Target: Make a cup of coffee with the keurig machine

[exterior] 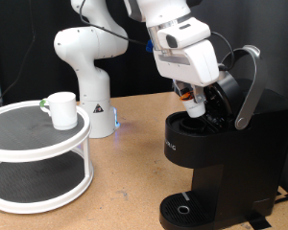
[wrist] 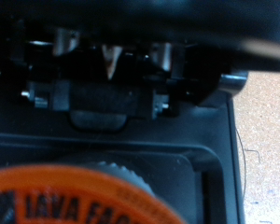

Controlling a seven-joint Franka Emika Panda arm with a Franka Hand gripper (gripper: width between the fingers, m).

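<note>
Keurig machine (exterior: 216,144) stands lid-up, tool (exterior: 195,107) at its chamber.
Orange-topped pod (wrist: 79,196) below; tool's grip: on it. Cup (exterior: 60,109) on rack (exterior: 38,182).

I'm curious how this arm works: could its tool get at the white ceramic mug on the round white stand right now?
Probably not at once: the tool is just above the open black coffee machine, while the white mug stands uncovered on the round white stand, far towards the exterior view's left.

Exterior view: you face the keurig machine (exterior: 216,158) from the side, mid-distance; wrist view: you peer close into its open chamber; both share it.
</note>
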